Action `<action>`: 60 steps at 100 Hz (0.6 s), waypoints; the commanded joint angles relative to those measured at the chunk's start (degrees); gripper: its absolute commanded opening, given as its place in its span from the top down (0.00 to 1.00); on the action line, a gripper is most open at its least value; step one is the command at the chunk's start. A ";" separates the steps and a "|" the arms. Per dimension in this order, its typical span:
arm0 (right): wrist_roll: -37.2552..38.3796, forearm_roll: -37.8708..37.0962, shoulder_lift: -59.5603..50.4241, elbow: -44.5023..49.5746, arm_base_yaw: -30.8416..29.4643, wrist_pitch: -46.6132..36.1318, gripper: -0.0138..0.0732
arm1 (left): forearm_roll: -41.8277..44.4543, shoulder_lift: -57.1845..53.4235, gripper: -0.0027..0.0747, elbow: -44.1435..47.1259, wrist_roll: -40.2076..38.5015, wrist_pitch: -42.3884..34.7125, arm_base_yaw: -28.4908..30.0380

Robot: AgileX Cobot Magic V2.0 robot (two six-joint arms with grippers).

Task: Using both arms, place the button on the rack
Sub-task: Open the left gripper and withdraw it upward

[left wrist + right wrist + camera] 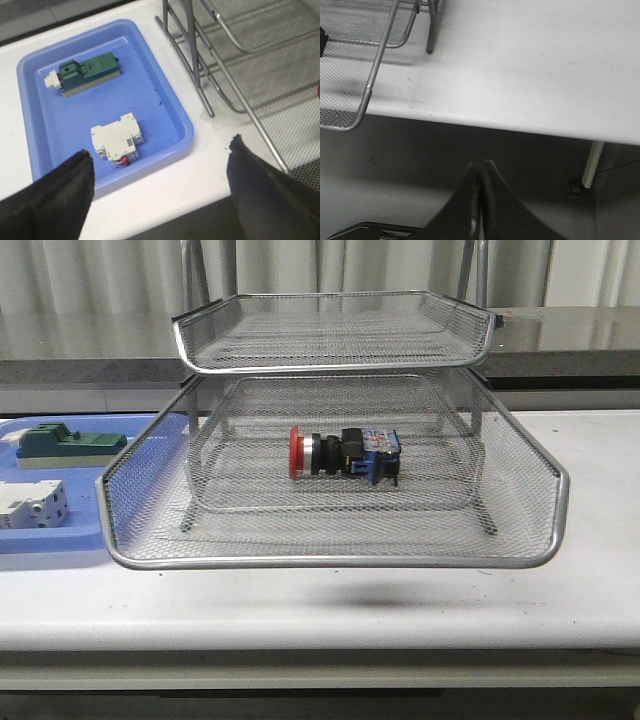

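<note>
Button [343, 455] is seen lying on its side in the pulled-out tray of the rack [330, 550], red head leftward in the front view, well apart from both sets of jaws. The left gripper [159, 185] is held above the blue tray [184, 131], jaws wide apart and empty. The right gripper [480, 200] is held off the table [530, 70] edge, jaws pressed together on nothing.

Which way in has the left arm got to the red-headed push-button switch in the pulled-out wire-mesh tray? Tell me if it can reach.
Probably yes, from above. The red-headed push-button switch lies in the pulled-out wire-mesh tray, forward of the upper tray. The left gripper, open, hovers by the blue plastic tray, with nothing between.
</note>
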 commanded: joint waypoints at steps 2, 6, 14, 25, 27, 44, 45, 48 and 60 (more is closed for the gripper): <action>-0.09 -0.63 0.05 -1.88 -0.26 -3.12 0.92 | -2.67 -6.15 0.27 3.86 -0.68 -9.55 0.28; -0.09 -0.63 0.05 -1.88 -0.26 -3.12 0.92 | -2.75 -8.71 0.27 6.47 -0.68 -11.41 0.28; -0.09 -0.63 0.05 -1.88 -0.26 -3.12 0.92 | -3.06 -13.32 0.27 11.31 -0.68 -15.03 0.28; -0.09 -0.63 0.05 -1.88 -0.26 -3.12 0.92 | -3.17 -19.78 0.27 17.94 -0.68 -20.82 0.28; -0.09 -0.63 0.05 -1.88 -0.26 -3.12 0.92 | -3.17 -20.93 0.27 19.10 -0.68 -22.16 0.28; -0.09 -0.63 0.05 -1.88 -0.26 -3.12 0.92 | -3.17 -27.17 0.27 26.02 -0.68 -33.30 0.28; -0.09 -0.63 0.05 -1.88 -0.26 -3.12 0.92 | -3.17 -27.32 0.27 26.37 -0.68 -33.65 0.28; -0.09 -0.63 0.05 -1.88 -0.26 -3.12 0.92 | -3.17 -27.90 0.27 26.96 -0.68 -35.50 0.28; -0.09 -0.63 0.05 -1.88 -0.26 -3.12 0.92 | -3.17 -28.18 0.27 27.89 -0.68 -38.06 0.28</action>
